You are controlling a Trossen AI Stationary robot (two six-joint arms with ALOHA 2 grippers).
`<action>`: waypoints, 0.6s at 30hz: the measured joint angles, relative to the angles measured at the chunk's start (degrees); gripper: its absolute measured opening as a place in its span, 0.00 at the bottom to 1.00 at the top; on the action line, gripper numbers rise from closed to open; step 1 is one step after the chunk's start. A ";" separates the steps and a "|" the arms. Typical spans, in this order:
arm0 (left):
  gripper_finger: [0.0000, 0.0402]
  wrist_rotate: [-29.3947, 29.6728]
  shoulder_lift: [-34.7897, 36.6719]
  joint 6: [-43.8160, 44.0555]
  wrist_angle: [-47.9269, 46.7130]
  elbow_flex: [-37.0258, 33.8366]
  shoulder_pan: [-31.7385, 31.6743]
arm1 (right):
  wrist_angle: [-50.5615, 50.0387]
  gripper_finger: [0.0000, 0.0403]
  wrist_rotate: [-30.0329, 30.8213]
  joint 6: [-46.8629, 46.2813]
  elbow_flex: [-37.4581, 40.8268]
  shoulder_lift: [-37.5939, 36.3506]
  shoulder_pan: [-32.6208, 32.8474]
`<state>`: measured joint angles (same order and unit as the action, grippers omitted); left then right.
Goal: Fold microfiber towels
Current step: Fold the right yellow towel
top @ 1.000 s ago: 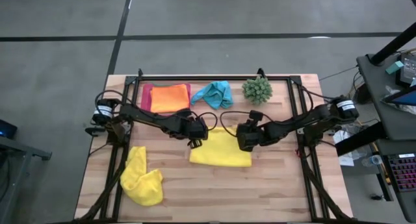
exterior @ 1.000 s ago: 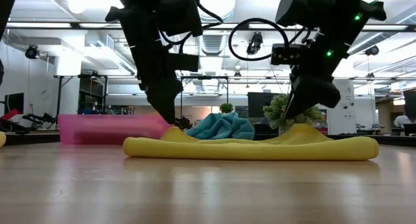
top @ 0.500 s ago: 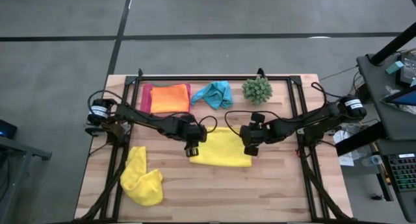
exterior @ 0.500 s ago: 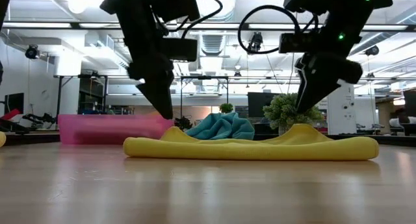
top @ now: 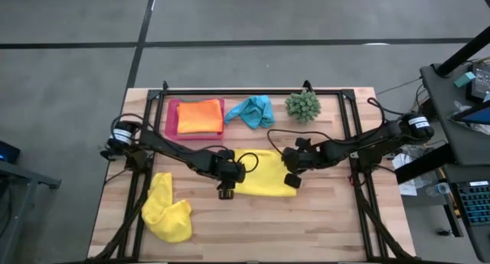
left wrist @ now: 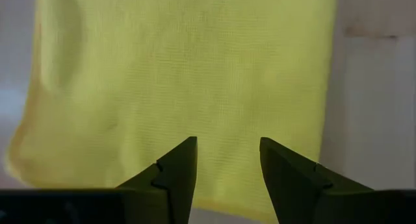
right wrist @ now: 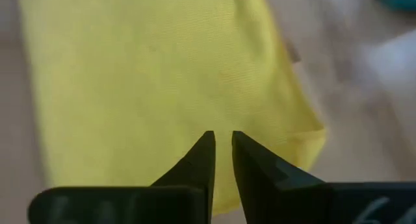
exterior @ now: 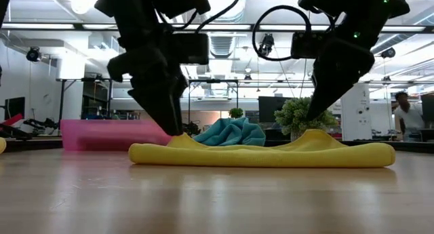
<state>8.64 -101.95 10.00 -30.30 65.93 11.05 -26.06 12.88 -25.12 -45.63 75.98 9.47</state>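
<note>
Wooden table [top: 321,226] carries a flat yellow towel [top: 264,174] at its middle. Left gripper [top: 225,192] is at the towel's near left corner with fingers apart, holding nothing; right gripper [top: 292,180] is near its far right corner, fingers almost together, gripping nothing

We see right gripper [right wrist: 221,149] over yellow microfiber towel [right wrist: 149,81] | fingers [right wrist: 198,162] nearly together, a thin gap between the tips | towel corner near pale bench [right wrist: 364,126] | nothing pinched that we can tell
</note>
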 joint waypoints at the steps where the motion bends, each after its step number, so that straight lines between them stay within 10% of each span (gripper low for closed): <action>1: 0.38 0.03 -0.35 0.16 0.39 0.00 -0.03 | 0.07 0.11 -1.33 -1.49 0.00 -0.17 0.00; 18: 0.38 0.42 0.05 0.13 0.54 -0.70 0.67 | -0.67 0.51 -8.57 -3.96 0.20 -1.53 6.60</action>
<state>9.06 -101.90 10.13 -29.76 65.23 11.72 -26.72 4.32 -29.09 -45.43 74.46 16.08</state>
